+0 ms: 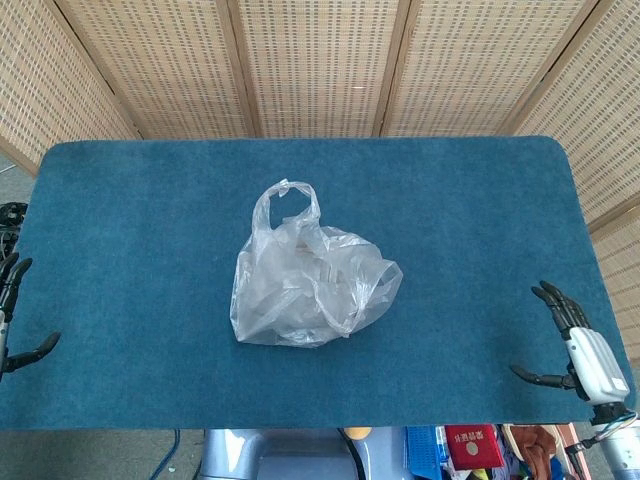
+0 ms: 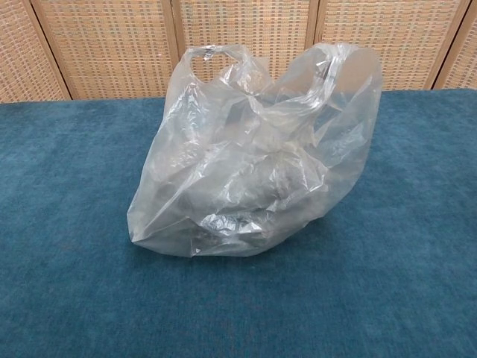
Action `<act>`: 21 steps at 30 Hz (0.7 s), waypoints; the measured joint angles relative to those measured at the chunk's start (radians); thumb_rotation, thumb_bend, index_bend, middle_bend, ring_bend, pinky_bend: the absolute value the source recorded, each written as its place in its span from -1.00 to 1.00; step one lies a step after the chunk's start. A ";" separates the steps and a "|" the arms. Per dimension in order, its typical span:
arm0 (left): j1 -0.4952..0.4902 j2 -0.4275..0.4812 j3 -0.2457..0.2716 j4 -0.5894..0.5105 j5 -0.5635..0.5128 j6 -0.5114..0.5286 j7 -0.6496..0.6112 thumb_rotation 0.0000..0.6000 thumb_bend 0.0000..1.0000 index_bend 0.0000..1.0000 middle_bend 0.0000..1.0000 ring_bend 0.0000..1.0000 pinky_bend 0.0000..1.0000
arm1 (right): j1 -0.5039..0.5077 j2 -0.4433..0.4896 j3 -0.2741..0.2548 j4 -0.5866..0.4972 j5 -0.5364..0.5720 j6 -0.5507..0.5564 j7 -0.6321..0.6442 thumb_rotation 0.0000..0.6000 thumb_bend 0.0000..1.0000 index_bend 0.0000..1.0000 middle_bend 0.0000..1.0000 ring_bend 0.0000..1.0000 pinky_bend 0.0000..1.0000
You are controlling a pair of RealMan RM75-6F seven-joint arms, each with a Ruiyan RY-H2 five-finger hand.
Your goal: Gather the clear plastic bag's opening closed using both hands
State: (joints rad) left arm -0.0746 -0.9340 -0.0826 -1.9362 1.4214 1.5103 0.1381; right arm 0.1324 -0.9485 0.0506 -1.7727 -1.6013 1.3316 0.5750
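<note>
In the middle of the table: clear plastic bag (image 1: 310, 285), slumped and crumpled on the blue table (image 1: 130, 220), one handle loop standing up on its far side.
Bag opening: loose and ungathered, nothing touching it.
Right hand (image 1: 572, 338): at the near right corner, fingers spread, empty, well apart from the bag.
Left hand (image 1: 12, 320): at the near left edge, only partly visible, fingers apart, empty.
Progress: seemingly at the start; both hands must reach in and bunch the opening.
</note>
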 measured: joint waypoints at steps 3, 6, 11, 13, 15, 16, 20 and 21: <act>-0.006 -0.003 -0.005 -0.001 -0.018 -0.008 0.011 1.00 -0.52 -1.00 -1.00 -1.00 -1.00 | 0.068 0.009 -0.012 0.032 -0.095 -0.031 0.217 1.00 -1.00 -0.84 -0.88 -1.00 -1.00; -0.011 -0.006 -0.011 0.000 -0.037 -0.018 0.016 1.00 -0.52 -1.00 -1.00 -1.00 -1.00 | 0.154 0.023 -0.028 0.055 -0.187 -0.065 0.430 1.00 -1.00 -0.83 -0.84 -1.00 -1.00; -0.021 -0.008 -0.018 0.005 -0.069 -0.039 0.013 1.00 -0.53 -1.00 -1.00 -1.00 -1.00 | 0.344 0.054 -0.055 0.063 -0.299 -0.153 0.699 1.00 -1.00 -0.83 -0.78 -1.00 -1.00; -0.023 -0.007 -0.020 0.007 -0.074 -0.042 0.010 1.00 -0.52 -1.00 -1.00 -1.00 -1.00 | 0.409 0.065 -0.067 0.059 -0.324 -0.195 0.754 1.00 -0.99 -0.82 -0.77 -1.00 -1.00; -0.023 -0.006 -0.021 0.008 -0.078 -0.043 0.007 1.00 -0.52 -1.00 -1.00 -1.00 -1.00 | 0.443 0.070 -0.077 0.054 -0.335 -0.221 0.784 1.00 -0.96 -0.81 -0.76 -1.00 -1.00; -0.023 -0.006 -0.022 0.009 -0.080 -0.044 0.005 1.00 -0.52 -1.00 -1.00 -1.00 -1.00 | 0.459 0.070 -0.082 0.051 -0.336 -0.231 0.798 1.00 -0.95 -0.81 -0.76 -1.00 -1.00; -0.024 -0.004 -0.022 0.011 -0.084 -0.045 -0.002 1.00 -0.53 -1.00 -1.00 -1.00 -1.00 | 0.501 0.060 -0.094 0.049 -0.326 -0.270 0.816 1.00 -0.92 -0.81 -0.76 -1.00 -1.00; -0.023 -0.004 -0.022 0.011 -0.084 -0.045 -0.003 1.00 -0.52 -1.00 -1.00 -1.00 -1.00 | 0.509 0.057 -0.097 0.049 -0.321 -0.279 0.819 1.00 -0.90 -0.81 -0.76 -1.00 -1.00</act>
State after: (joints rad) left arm -0.0981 -0.9375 -0.1048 -1.9254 1.3377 1.4654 0.1351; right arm 0.6414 -0.8916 -0.0459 -1.7239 -1.9227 1.0522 1.3937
